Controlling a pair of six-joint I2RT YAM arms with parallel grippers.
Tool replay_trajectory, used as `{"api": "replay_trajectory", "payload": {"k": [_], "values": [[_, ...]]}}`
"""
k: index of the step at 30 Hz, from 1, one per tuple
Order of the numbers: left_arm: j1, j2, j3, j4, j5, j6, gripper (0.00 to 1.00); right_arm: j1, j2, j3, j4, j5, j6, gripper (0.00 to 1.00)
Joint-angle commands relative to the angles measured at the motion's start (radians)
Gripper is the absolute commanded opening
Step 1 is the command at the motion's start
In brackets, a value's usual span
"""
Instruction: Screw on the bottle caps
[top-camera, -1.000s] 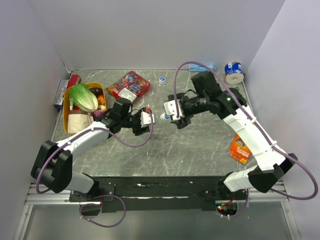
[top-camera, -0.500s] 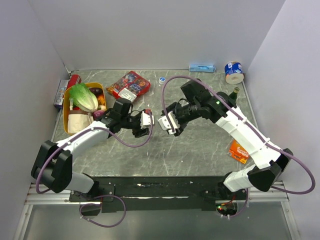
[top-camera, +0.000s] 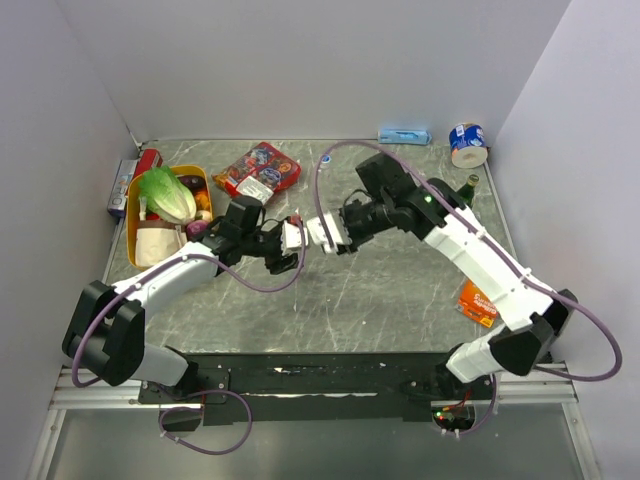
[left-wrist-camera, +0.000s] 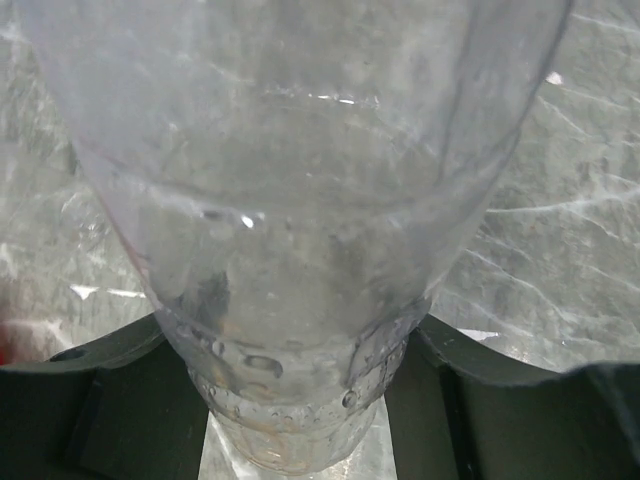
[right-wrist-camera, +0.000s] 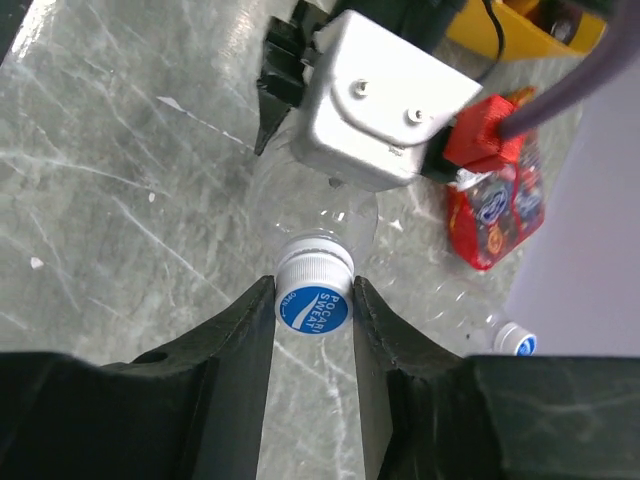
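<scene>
In the right wrist view a blue-topped bottle cap (right-wrist-camera: 313, 306) with white sides sits on the neck of a clear bottle (right-wrist-camera: 305, 205). My right gripper (right-wrist-camera: 313, 287) is shut on that cap, one finger against each side. My left gripper (left-wrist-camera: 300, 405) is shut on the other end of the same bottle (left-wrist-camera: 300, 200), which fills its wrist view. Seen from above, the left gripper (top-camera: 290, 244) and the right gripper (top-camera: 318, 236) meet tip to tip over the table's middle. A second clear bottle (right-wrist-camera: 468, 305) with its cap (right-wrist-camera: 515, 340) stands beside the red packet.
A yellow basket (top-camera: 131, 225) with lettuce stands at the left, with a red can (top-camera: 147, 160) behind it. A red packet (top-camera: 258, 168) lies at the back. A blue-and-white tin (top-camera: 467, 143), a green glass bottle (top-camera: 468, 185) and an orange packet (top-camera: 480, 298) are at the right.
My right arm has swung left to the bottle's neck and its jaws have closed on the cap. The left arm and its bottle have stayed put.
</scene>
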Motion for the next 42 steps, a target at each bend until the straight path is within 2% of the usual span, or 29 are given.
{"api": "replay_trajectory", "payload": {"k": [1, 2, 3, 4, 7, 8, 9, 10, 12, 15, 17, 18, 20, 21, 23, 24, 25, 27, 30, 31, 33, 34, 35, 36, 37, 38, 40, 42], "values": [[-0.012, -0.079, -0.019, 0.343, -0.097, -0.159, 0.01, -0.007, 0.105, 0.111, -0.024, 0.006, 0.288, 0.22], [-0.020, -0.102, -0.076, 0.418, -0.148, -0.220, 0.01, -0.016, 0.160, 0.172, -0.033, 0.003, 0.350, 0.22], [-0.029, -0.142, -0.107, 0.492, -0.287, -0.244, 0.01, -0.039, 0.191, 0.209, -0.042, -0.012, 0.502, 0.21], [-0.061, -0.156, -0.137, 0.654, -0.364, -0.259, 0.01, -0.052, 0.228, 0.253, -0.053, -0.024, 0.584, 0.20], [-0.150, -0.164, -0.200, 0.824, -0.689, -0.253, 0.01, -0.116, 0.485, 0.531, -0.217, -0.111, 0.903, 0.13], [-0.170, -0.155, -0.188, 0.830, -0.748, -0.220, 0.01, -0.131, 0.535, 0.651, -0.289, -0.144, 0.988, 0.13], [-0.190, -0.126, -0.180, 0.835, -0.798, -0.207, 0.01, -0.147, 0.555, 0.656, -0.283, -0.182, 1.142, 0.13], [-0.213, -0.109, -0.171, 0.838, -0.885, -0.192, 0.01, -0.160, 0.552, 0.625, -0.253, -0.182, 1.200, 0.12], [-0.223, -0.069, -0.146, 0.829, -0.932, -0.170, 0.01, -0.165, 0.540, 0.561, -0.219, -0.187, 1.362, 0.03], [-0.223, -0.043, -0.135, 0.829, -0.986, -0.161, 0.01, -0.164, 0.541, 0.550, -0.217, -0.176, 1.403, 0.00], [-0.223, -0.032, -0.125, 0.809, -1.010, -0.169, 0.01, -0.176, 0.550, 0.561, -0.216, -0.175, 1.407, 0.07], [-0.223, -0.027, -0.119, 0.775, -1.014, -0.175, 0.01, -0.179, 0.550, 0.561, -0.210, -0.179, 1.415, 0.19], [-0.224, -0.027, -0.118, 0.751, -1.006, -0.183, 0.01, -0.200, 0.555, 0.576, -0.199, -0.225, 1.415, 0.34], [-0.223, -0.029, -0.118, 0.720, -0.986, -0.183, 0.01, -0.210, 0.555, 0.587, -0.194, -0.245, 1.398, 0.51], [-0.215, -0.030, -0.118, 0.676, -0.954, -0.184, 0.01, -0.234, 0.541, 0.645, -0.178, -0.279, 1.357, 0.63], [-0.210, -0.035, -0.118, 0.648, -0.891, -0.180, 0.01, -0.268, 0.532, 0.665, -0.171, -0.285, 1.296, 0.71], [-0.201, -0.036, -0.122, 0.598, -0.868, -0.175, 0.01, -0.286, 0.515, 0.683, -0.168, -0.285, 1.277, 0.75], [-0.192, -0.038, -0.122, 0.535, -0.805, -0.167, 0.01, -0.363, 0.500, 0.723, -0.153, -0.329, 1.243, 0.77], [-0.171, -0.044, -0.111, 0.409, -0.658, -0.152, 0.01, -0.446, 0.468, 0.725, -0.159, -0.404, 1.159, 0.72], [-0.163, -0.041, -0.100, 0.366, -0.567, -0.140, 0.01, -0.454, 0.440, 0.714, -0.165, -0.412, 1.122, 0.71], [-0.151, -0.026, -0.063, 0.255, -0.500, -0.117, 0.01, -0.455, 0.396, 0.665, -0.208, -0.420, 0.916, 0.70], [-0.146, -0.021, -0.048, 0.216, -0.440, -0.102, 0.01, -0.440, 0.332, 0.601, -0.229, -0.435, 0.812, 0.70], [-0.140, -0.014, -0.021, 0.160, -0.408, -0.097, 0.01, -0.422, 0.289, 0.550, -0.246, -0.431, 0.596, 0.70], [-0.123, 0.003, -0.004, 0.120, -0.373, -0.082, 0.01, -0.400, 0.238, 0.486, -0.239, -0.413, 0.489, 0.70], [-0.115, 0.009, 0.030, 0.091, -0.321, -0.051, 0.01, -0.344, 0.128, 0.332, -0.216, -0.347, 0.397, 0.70], [-0.109, 0.025, 0.045, 0.045, -0.300, -0.039, 0.01, -0.316, 0.069, 0.249, -0.172, -0.313, 0.258, 0.70], [-0.088, 0.037, 0.084, 0.014, -0.255, -0.005, 0.01, -0.236, -0.087, 0.018, -0.012, -0.209, 0.157, 0.70], [-0.074, 0.048, 0.101, -0.030, -0.204, 0.021, 0.01, -0.192, -0.163, -0.100, 0.127, -0.152, 0.076, 0.71]]}}
